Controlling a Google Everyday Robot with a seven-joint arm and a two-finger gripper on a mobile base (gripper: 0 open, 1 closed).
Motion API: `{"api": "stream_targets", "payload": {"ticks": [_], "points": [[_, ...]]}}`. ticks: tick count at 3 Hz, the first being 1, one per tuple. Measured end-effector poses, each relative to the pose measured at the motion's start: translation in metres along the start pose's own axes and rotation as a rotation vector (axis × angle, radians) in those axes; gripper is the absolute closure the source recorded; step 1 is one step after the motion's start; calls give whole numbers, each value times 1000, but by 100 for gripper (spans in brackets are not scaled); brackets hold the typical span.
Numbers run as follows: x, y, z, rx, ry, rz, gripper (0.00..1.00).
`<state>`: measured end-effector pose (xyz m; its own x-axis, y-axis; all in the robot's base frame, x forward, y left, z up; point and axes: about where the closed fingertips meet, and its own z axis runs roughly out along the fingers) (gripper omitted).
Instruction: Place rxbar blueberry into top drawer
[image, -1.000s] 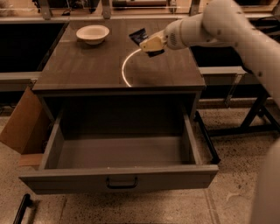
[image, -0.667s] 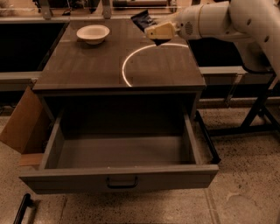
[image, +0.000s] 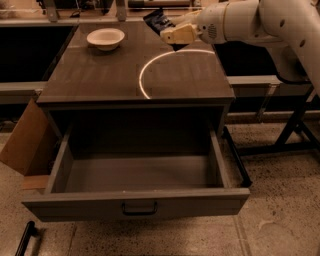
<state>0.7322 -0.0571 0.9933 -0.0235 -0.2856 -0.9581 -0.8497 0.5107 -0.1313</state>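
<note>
The rxbar blueberry (image: 159, 21) is a dark wrapper with pale print, held tilted in the air above the back right of the cabinet top. My gripper (image: 172, 34) is shut on the bar's right end, its tan fingers (image: 178, 34) clamped on it. The white arm comes in from the upper right. The top drawer (image: 135, 204) is pulled wide open below the cabinet top, grey inside and empty, with a dark curved handle (image: 139, 208) centred on its front panel.
A white bowl (image: 105, 38) stands at the back left of the dark cabinet top (image: 100, 80). A bright curved reflection (image: 145, 75) lies on the top. A cardboard flap (image: 25, 142) leans at the left. A metal table frame (image: 290, 130) stands at the right.
My gripper has lifted the bar off the cabinet top and carried it up and toward the back. The drawer and the bowl have not moved.
</note>
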Motion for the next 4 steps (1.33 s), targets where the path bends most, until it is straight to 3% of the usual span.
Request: {"api": "stream_targets", "payload": {"ticks": [1,2,3,4], "points": [[6,30,-2,-97,12,-25,100],[14,81,-17,-198,53,-80,100],[46,133,-22,-271,122,-77,100],[88,174,-17,-321,188,-30,100]]}}
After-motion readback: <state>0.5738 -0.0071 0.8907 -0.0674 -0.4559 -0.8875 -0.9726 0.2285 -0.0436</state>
